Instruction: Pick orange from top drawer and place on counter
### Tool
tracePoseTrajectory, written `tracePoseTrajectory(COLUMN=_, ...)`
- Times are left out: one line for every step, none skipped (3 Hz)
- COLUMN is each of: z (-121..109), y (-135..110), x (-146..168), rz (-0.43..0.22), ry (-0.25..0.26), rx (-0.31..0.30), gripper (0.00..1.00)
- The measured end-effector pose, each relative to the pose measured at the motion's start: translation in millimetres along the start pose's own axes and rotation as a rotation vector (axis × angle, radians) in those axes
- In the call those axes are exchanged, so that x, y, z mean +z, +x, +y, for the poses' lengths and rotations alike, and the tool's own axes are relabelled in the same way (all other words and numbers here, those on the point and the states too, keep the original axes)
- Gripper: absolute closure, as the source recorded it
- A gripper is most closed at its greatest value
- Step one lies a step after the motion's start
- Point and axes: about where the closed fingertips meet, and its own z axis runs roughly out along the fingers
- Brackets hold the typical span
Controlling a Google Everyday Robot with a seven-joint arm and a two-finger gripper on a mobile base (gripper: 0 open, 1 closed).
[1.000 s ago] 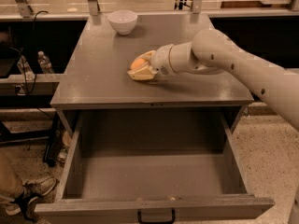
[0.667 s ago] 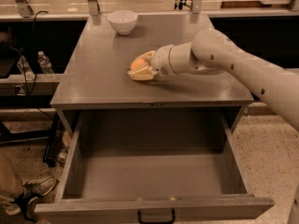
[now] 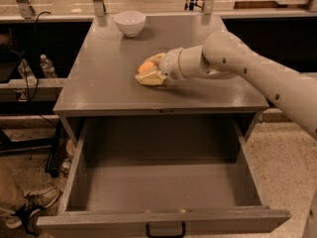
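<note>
The orange (image 3: pixel 146 67) sits between the pale fingers of my gripper (image 3: pixel 148 72), low on the grey counter (image 3: pixel 99 78) near its middle. The gripper is opening around the fruit, which appears to rest on or just above the counter surface. My white arm reaches in from the right. The top drawer (image 3: pixel 163 187) stands pulled fully open below the counter. Its floor is bare, and a black handle (image 3: pixel 165 230) shows on its front panel.
A white bowl (image 3: pixel 130 23) stands at the back of the counter. A water bottle (image 3: pixel 47 66) stands on a shelf at the left. A person's shoe (image 3: pixel 34 202) is on the floor at the lower left. Metal posts rise behind the counter.
</note>
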Motion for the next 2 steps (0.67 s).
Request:
tracePoseTrajectory(z=-4, y=-4, x=-3, rz=-0.004, ry=-0.004, rx=-0.001, gripper=0.00)
tracePoseTrajectory(z=-14, y=-13, x=-14, rz=-0.045, ry=0.009, rx=0.001, gripper=0.00)
